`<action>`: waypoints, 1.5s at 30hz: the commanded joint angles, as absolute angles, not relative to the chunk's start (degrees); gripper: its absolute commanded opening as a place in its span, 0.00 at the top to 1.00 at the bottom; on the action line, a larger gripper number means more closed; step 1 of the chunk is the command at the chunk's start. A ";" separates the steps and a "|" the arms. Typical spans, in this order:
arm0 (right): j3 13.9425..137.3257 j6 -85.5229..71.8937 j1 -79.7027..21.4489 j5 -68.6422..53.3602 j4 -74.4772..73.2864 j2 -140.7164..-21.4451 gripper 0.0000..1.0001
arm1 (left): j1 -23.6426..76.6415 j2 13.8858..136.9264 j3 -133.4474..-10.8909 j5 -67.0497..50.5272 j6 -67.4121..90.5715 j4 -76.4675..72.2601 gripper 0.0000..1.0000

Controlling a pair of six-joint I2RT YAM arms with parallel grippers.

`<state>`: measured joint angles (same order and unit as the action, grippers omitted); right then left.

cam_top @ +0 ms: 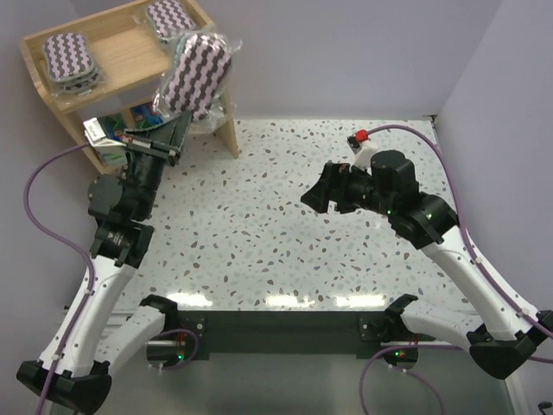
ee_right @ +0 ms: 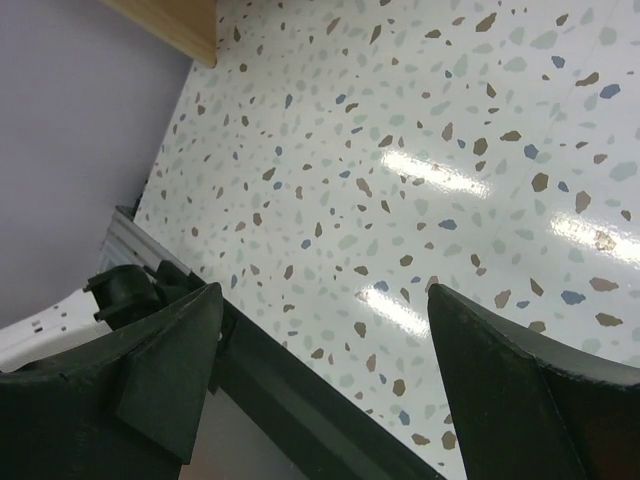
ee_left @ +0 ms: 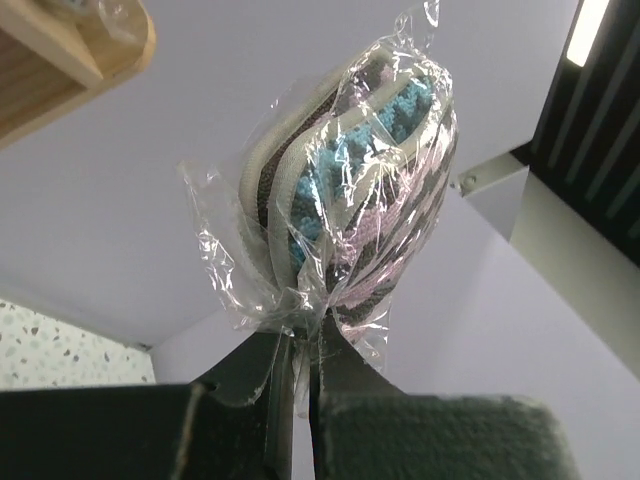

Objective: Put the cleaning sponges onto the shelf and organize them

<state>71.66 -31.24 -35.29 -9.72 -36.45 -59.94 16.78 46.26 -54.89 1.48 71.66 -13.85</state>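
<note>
The light wood shelf (cam_top: 130, 54) stands at the far left. Two zigzag sponge packs lie flat on its top board, one at the left (cam_top: 69, 54) and one at the back right (cam_top: 171, 17). My left gripper (cam_top: 164, 134) is shut on the clear wrap of a third zigzag pack (cam_top: 195, 76) and holds it up at the shelf's right edge; in the left wrist view the pack (ee_left: 350, 190) stands above the closed gripper (ee_left: 303, 335). Green-blue packs (cam_top: 143, 115) show partly on a lower tier. My right gripper (cam_top: 313, 192) is open and empty over the table's middle.
The speckled white table (cam_top: 276, 225) stretches between the arms. Grey walls stand behind and at the right. A corner of the shelf (ee_right: 175, 25) shows at the top left of the right wrist view, above the open right gripper (ee_right: 325, 305).
</note>
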 commanded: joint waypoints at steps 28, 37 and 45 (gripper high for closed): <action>67.86 -28.83 -34.98 -10.28 -37.44 -57.39 0.13 | 13.19 82.09 -101.43 55.99 85.25 17.48 1.00; 66.18 -30.06 -34.98 -10.81 -36.91 -56.25 0.13 | 8.09 85.34 -101.95 46.32 82.97 12.58 0.96; 65.65 -30.23 -34.98 -11.07 -36.83 -56.25 0.13 | 6.59 87.27 -102.30 41.76 83.15 9.41 0.86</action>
<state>65.95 -29.95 -35.22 -10.02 -36.86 -57.19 7.49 86.21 -99.74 44.60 83.33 14.06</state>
